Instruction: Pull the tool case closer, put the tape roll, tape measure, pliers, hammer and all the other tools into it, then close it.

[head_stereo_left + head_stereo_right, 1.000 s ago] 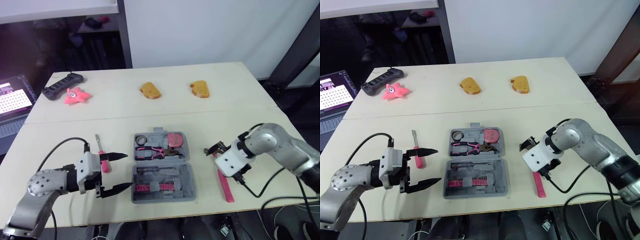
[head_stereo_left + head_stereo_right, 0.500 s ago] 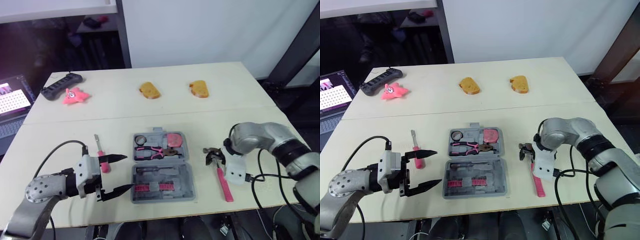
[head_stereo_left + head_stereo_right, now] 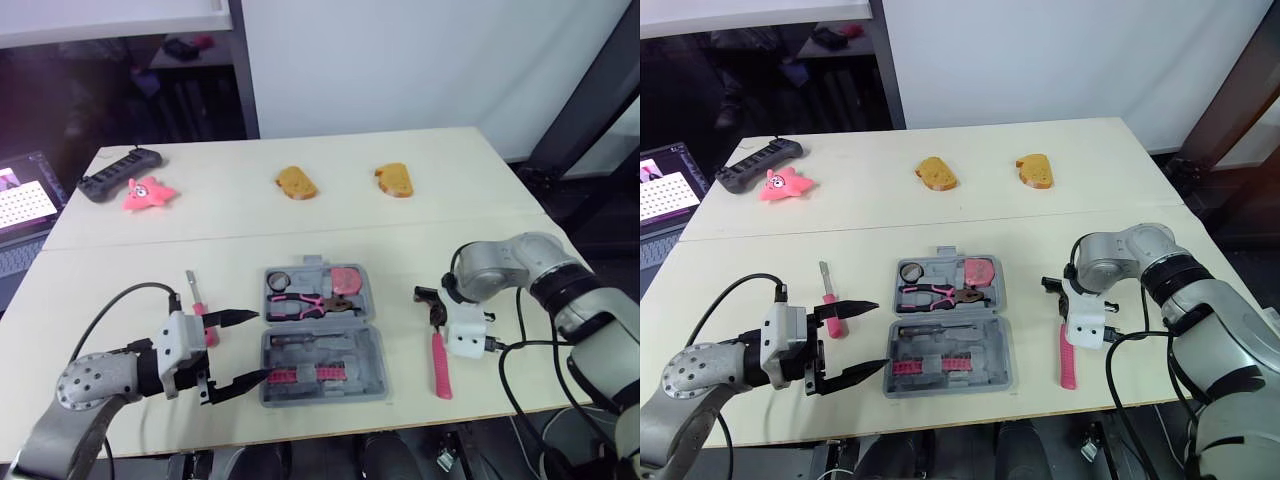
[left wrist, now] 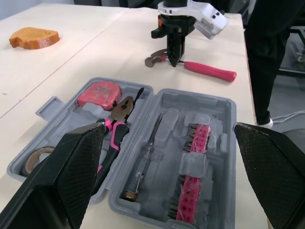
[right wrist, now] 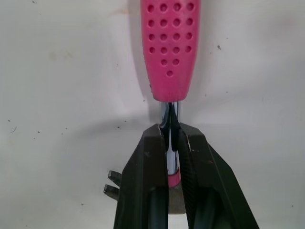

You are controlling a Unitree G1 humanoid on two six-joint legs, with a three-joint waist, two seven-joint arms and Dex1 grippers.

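Right gripper (image 5: 170, 136) clamped on the hammer (image 3: 437, 358) at its chrome neck, on the table just right of the open tool case (image 4: 217, 117). Rigid and likely head-heavy, it should balance best held there, though the smooth metal may slip. Left gripper (image 3: 882, 335) spread wide. One hammer and one screwdriver (image 3: 197, 298) lie outside.

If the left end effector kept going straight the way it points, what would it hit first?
Either the open tool case or, beyond it, the right gripper or arm: the left end effector, fingers spread, points across the case. Whether it would clip the rim or pass over is unclear.
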